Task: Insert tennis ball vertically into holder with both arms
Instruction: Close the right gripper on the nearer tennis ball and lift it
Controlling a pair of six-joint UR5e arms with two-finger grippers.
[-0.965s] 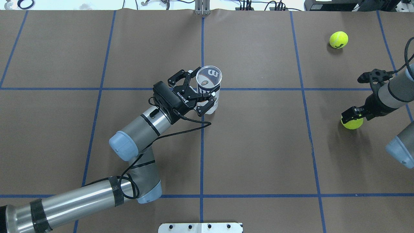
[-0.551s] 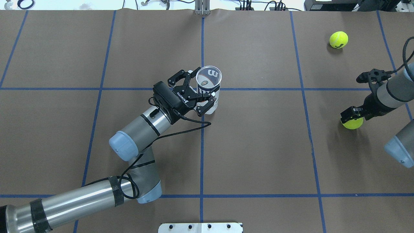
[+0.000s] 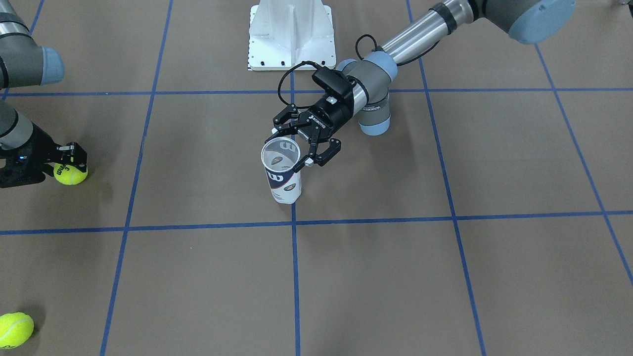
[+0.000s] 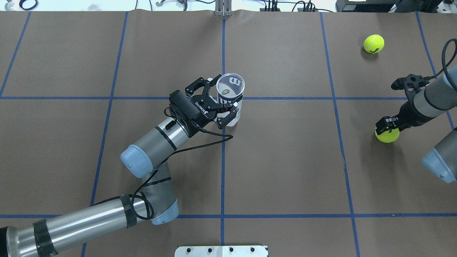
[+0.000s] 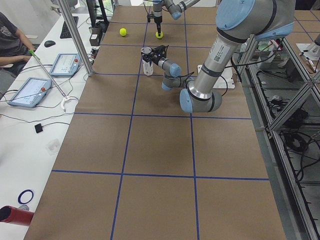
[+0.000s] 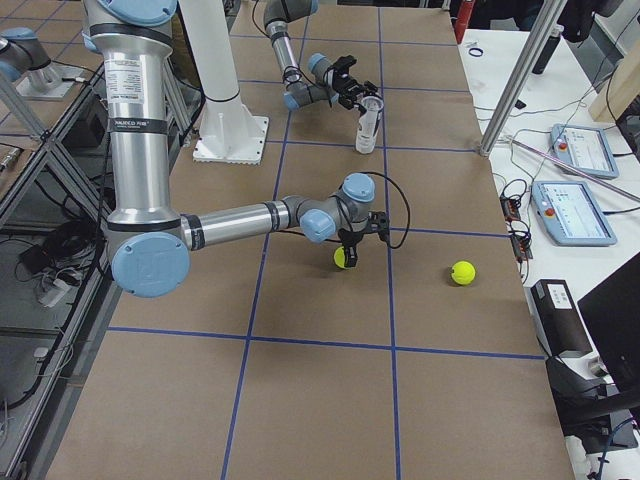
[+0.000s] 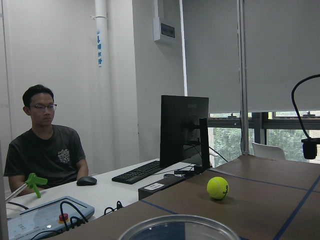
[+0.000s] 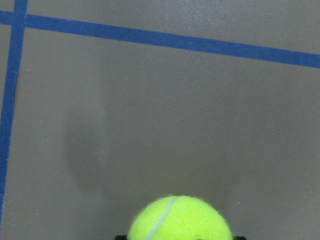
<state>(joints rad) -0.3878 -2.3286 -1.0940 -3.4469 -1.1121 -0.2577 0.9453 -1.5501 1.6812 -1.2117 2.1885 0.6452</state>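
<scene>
The holder (image 4: 230, 93) is a clear can with a white and navy label. It stands upright and open-topped near the table's centre, also seen from the front (image 3: 283, 174). My left gripper (image 4: 224, 101) (image 3: 298, 147) is shut on the holder's side just below the rim. Far to the right, my right gripper (image 4: 387, 125) (image 3: 66, 163) points down and is closing on a yellow tennis ball (image 4: 387, 135) (image 3: 71, 174) (image 8: 179, 220). That ball rests on the table. The holder's rim (image 7: 180, 226) fills the bottom of the left wrist view.
A second tennis ball (image 4: 373, 43) (image 3: 15, 330) (image 7: 218, 187) lies loose at the far right of the table. The white base stand (image 3: 291, 34) sits at the robot's edge. A person (image 7: 45, 145) sits at a desk with tablets beyond the table's far side.
The right gripper has drifted slightly left and begun to close on the ball, and the right forearm has shifted. The left arm and holder have not moved.
</scene>
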